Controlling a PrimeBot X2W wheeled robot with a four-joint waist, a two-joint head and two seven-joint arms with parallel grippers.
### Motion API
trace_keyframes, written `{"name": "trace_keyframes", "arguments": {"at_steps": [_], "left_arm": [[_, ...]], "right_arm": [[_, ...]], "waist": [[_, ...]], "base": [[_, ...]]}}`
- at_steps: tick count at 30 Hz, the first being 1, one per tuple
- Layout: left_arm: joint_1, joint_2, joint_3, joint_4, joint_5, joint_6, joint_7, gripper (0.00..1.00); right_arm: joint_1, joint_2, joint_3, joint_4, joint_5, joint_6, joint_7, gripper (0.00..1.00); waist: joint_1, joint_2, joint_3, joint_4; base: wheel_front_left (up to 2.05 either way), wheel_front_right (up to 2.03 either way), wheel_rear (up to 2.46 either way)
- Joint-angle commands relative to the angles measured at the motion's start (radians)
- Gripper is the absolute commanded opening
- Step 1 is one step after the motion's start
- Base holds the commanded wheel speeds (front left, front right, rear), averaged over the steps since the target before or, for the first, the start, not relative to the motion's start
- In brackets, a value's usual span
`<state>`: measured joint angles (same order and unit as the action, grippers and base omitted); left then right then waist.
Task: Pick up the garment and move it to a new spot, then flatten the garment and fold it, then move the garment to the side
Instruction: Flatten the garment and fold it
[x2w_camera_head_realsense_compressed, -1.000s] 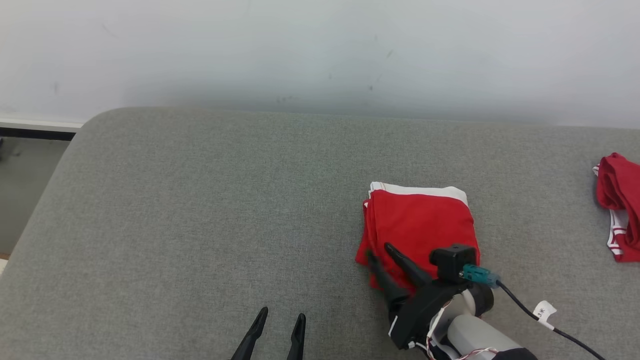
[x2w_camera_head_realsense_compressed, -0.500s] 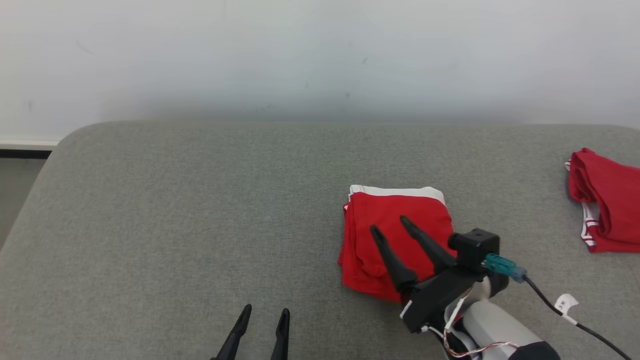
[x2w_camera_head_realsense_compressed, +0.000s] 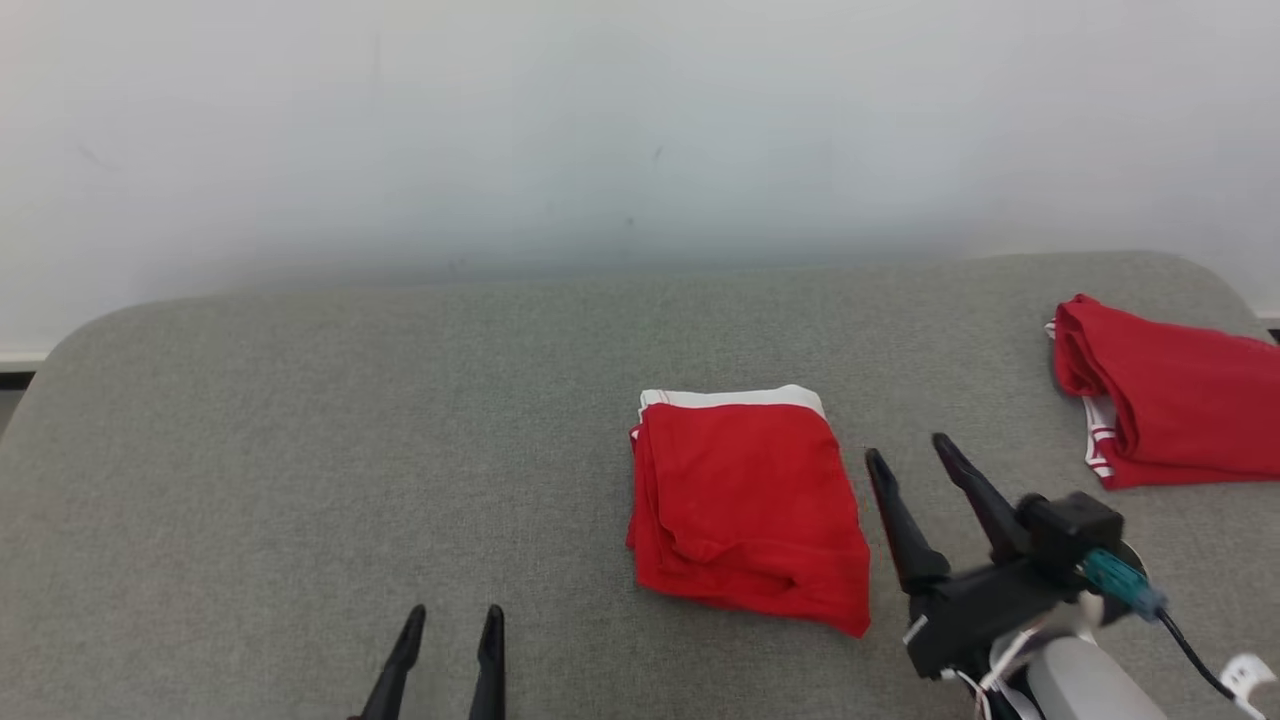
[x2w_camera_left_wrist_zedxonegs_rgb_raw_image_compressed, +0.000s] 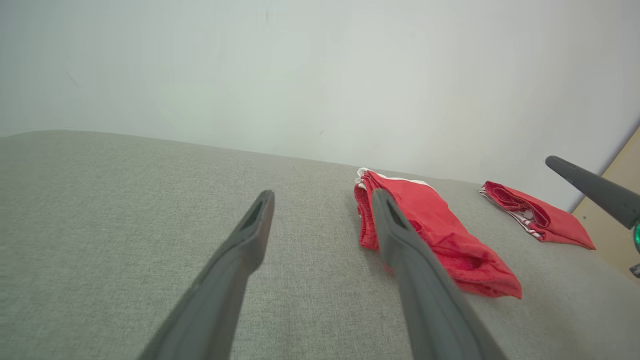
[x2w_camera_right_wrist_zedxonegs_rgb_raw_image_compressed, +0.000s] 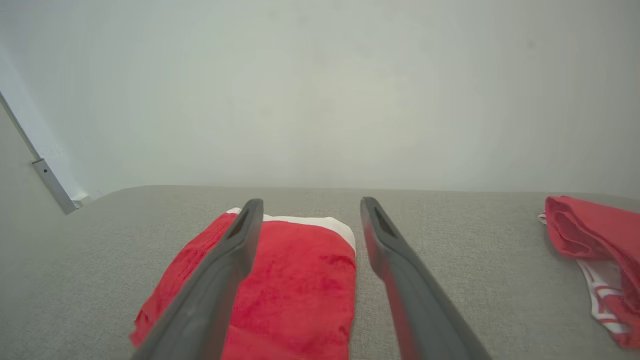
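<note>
- The grey padded surface (x2w_camera_head_realsense_compressed: 300, 450) spans the head view. The whole picture has shifted since a second ago, so the camera has turned. More of the surface's right end and its rounded far-right corner now show.
- The pale wall (x2w_camera_head_realsense_compressed: 600, 120) stands behind it, as before.
- The garment (x2w_camera_head_realsense_compressed: 745, 505), red with a white band along its far edge, lies folded in a compact rectangle near the middle of the surface. Nothing touches it. A second ago the right claw's fingers were at its near-left corner, and half a second ago they hung over its middle. Its near edge shows a small rumple.
- A second red garment (x2w_camera_head_realsense_compressed: 1165, 400) lies well apart at the far right. It was cut off by the frame a second ago and is almost wholly in sight now.
- The right gripper (x2w_camera_head_realsense_compressed: 908, 448) has let go and drawn off to the right. Its fingers are spread wide and empty, just beside the garment's right edge.
- The left gripper (x2w_camera_head_realsense_compressed: 454, 612) stays low at the near-left, fingers apart and holding nothing, well apart from the cloth.
</note>
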<state>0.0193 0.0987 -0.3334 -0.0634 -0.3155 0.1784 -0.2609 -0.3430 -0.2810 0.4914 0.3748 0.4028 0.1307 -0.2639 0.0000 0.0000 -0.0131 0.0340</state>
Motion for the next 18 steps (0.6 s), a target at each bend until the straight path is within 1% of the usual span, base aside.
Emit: {"name": "trace_keyframes", "arguments": {"at_steps": [1, 5, 11, 18], "left_arm": [[0.017, 0.007, 0.015, -0.008, 0.008, 0.002, -0.004, 1.0], [0.036, 0.01, 0.054, -0.02, 0.016, -0.01, -0.004, 1.0], [0.065, 0.01, 0.111, -0.038, 0.045, -0.046, -0.004, 1.0], [0.1, -0.003, 0.158, -0.051, 0.104, -0.102, -0.004, 1.0]], "right_arm": [[0.035, -0.006, -0.021, -0.016, -0.017, 0.0, 0.0, 1.0], [0.105, -0.01, -0.075, -0.064, -0.055, 0.0, 0.0, 1.0], [0.203, -0.013, -0.138, -0.147, -0.097, 0.0, 0.0, 1.0], [0.308, 0.008, -0.189, -0.254, -0.137, 0.0, 0.0, 1.0]], "waist": [[0.0, 0.0, -0.014, -0.014], [0.0, 0.0, -0.026, -0.026], [0.0, 0.0, -0.04, -0.036], [0.0, 0.0, -0.059, -0.038]], "base": [[0.0, 0.0, 0.0], [0.0, 0.0, 0.0], [0.0, 0.0, 0.0], [0.0, 0.0, 0.0]]}}
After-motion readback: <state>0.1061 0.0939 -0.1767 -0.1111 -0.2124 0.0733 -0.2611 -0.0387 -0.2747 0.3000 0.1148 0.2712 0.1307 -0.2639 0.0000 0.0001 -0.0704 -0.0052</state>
